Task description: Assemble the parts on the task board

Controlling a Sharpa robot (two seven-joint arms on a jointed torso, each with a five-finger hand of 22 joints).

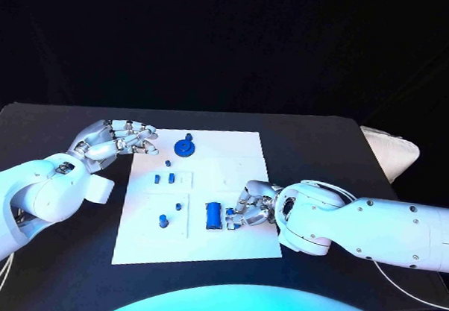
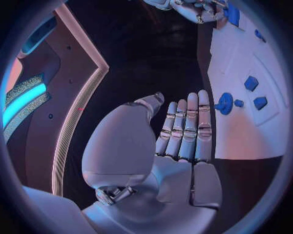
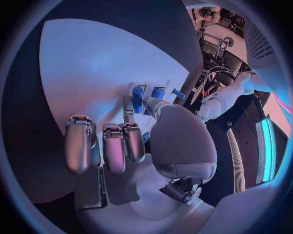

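The task board (image 1: 214, 199) lies flat in the middle of the black table (image 1: 323, 140), its far edge toward the table's back. On it, near my right side, a tall blue part (image 1: 213, 215) stands or lies in the low right section of the board, and my right hand (image 1: 254, 206) is right against it, fingers curled down beside it. From my right wrist I see the blue part (image 3: 138, 99) just past my fingertips (image 3: 125, 142), with my thumb reaching toward it, but I cannot tell whether I am actually pinching it or only touching it. Toward the board's far edge sits a round blue part (image 1: 184, 147) with a knob, and my left hand (image 1: 118, 140) hovers just beside it at the board's left corner, over the table. From my left wrist the fingers (image 2: 186, 127) of that hand lie straight and side by side, palm flat, holding nothing, with the round blue part (image 2: 225, 103) a little beyond the fingertips. Between the two hands, smaller blue parts are scattered on the board: a pair of little pieces (image 1: 165, 178) near the middle left, a small dot (image 1: 178, 206), and a round peg (image 1: 163, 222) closer to me.
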